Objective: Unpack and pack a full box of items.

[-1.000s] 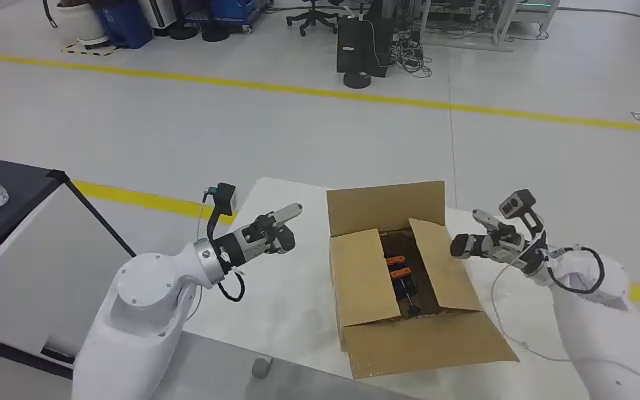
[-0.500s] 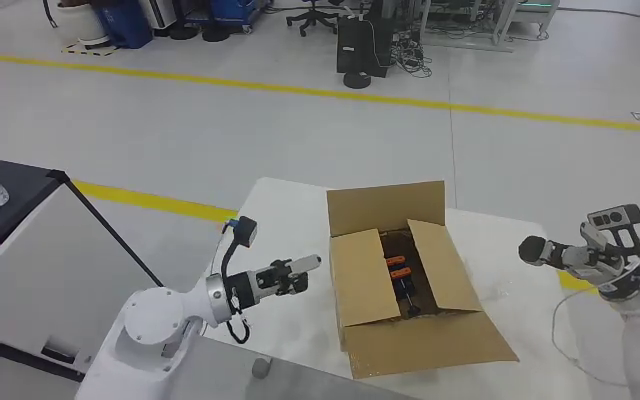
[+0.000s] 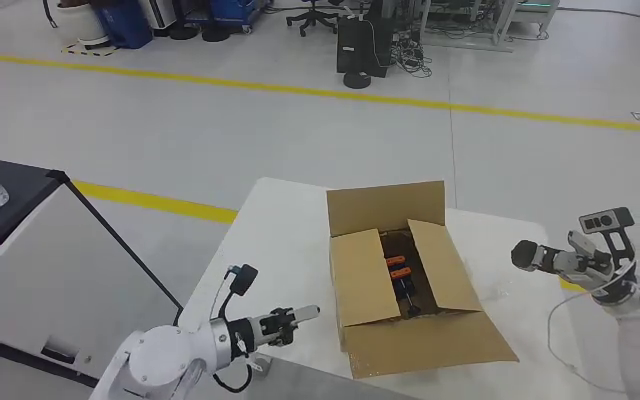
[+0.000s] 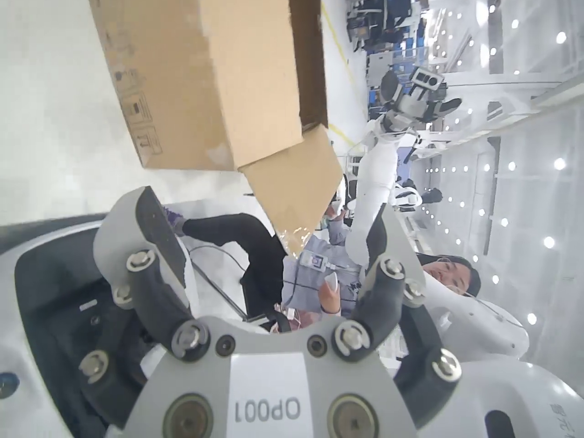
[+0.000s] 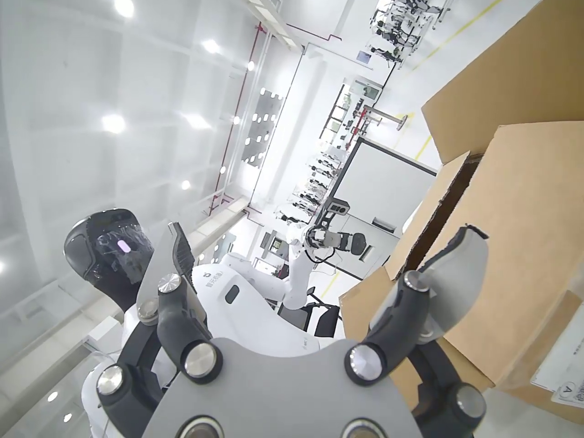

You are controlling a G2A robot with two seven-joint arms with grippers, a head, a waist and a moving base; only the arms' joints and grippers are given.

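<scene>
The brown cardboard box [image 3: 362,282] stands open in the middle of the white table [image 3: 270,235], a little toward the table's near side, with only the far and near flaps folded outward: the far flap stands up, the left and right flaps lean inward over the top, leaving a gap between them, and the near flap lies flat toward the near edge. Down in its dark inside lie several orange-and-black items [image 3: 399,272], packed close together; what they are cannot be told. The left gripper [image 3: 300,315] hangs at the table's near edge, just left of the box's near-left corner and not touching it. Its fingers are spread wide with nothing between them, and the box's side wall [image 4: 196,61] lies ahead of it in the left wrist view. The right gripper [image 3: 522,255] is held above the table's right side, apart from the right flap and pointing toward it. Its fingers are likewise spread and hold nothing, and the box [image 5: 524,211] lies beside one of them in the right wrist view. Beyond the table, yellow lines [image 3: 300,90] cross the grey floor [image 3: 200,130].
</scene>
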